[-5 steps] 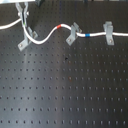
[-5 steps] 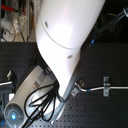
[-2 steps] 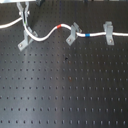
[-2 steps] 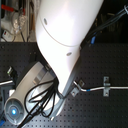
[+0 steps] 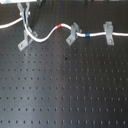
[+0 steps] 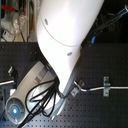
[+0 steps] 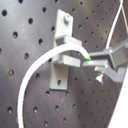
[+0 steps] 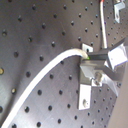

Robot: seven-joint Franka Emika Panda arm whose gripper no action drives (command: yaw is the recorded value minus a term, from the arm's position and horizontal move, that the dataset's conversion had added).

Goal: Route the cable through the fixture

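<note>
Upper left of the first exterior view: the fixture [image 5: 24, 42] stands on the black perforated desk [image 5: 65, 95], with the gripper [image 5: 23, 14] reaching down directly above it.
Cable course: the cable [image 5: 47, 33] enters at the first exterior view's left edge, rises to the gripper, loops beside the fixture, then runs toward the first exterior view's right edge.
Markers: red band [image 5: 60, 26] before the middle clip [image 5: 74, 33]; blue band [image 5: 86, 36] between that clip and the right clip [image 5: 107, 32].
Jaws: closed on the cable, as both wrist views show; the gripper [image 7: 94, 60] pinches it just beside the fixture [image 7: 62, 55].
Key relation: the fixture lies right next to the jaws, near touching; the held cable [image 7: 40, 75] arcs away across the fixture's prongs.
Slot axis: the cable crosses the bracket roughly square to its long foot.
Seating: cannot tell whether the cable already sits down between the prongs or rides over them.
Judged next need: a small lowering along the slot, keeping the cable taut.
Second exterior view: the arm [image 6: 65, 40] hides the fixture.
</note>
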